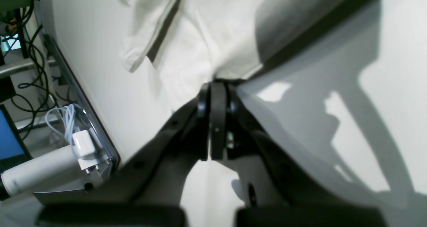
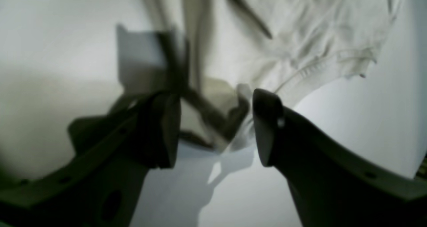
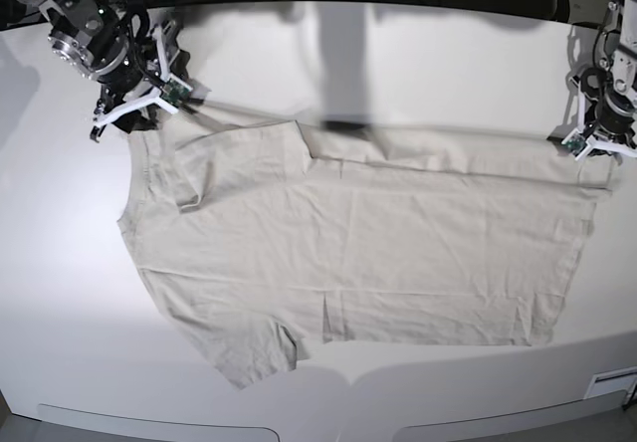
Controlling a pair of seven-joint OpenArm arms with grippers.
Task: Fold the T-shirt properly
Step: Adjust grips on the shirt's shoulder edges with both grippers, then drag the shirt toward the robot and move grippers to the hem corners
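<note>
— What surrounds the work area?
— A white table [image 3: 418, 54] with a rounded near edge, brightly lit, crossed by hard dark shadows.
— And beyond it?
— Past the table's edge, the left wrist view shows tangled black cables [image 1: 31, 70], a white charger with coiled cord [image 1: 83, 143], a white cylinder [image 1: 36, 173] and a blue screen [image 1: 8, 140].

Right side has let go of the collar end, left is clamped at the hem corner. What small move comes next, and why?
Probably close the right gripper on the cloth again. The left one is shut on the T-shirt at its hem corner, while the right gripper stands open with the cloth loose between its fingers. The shirt lies spread on the table with one long edge already folded over, and a hold at both ends can pull that edge taut.
</note>
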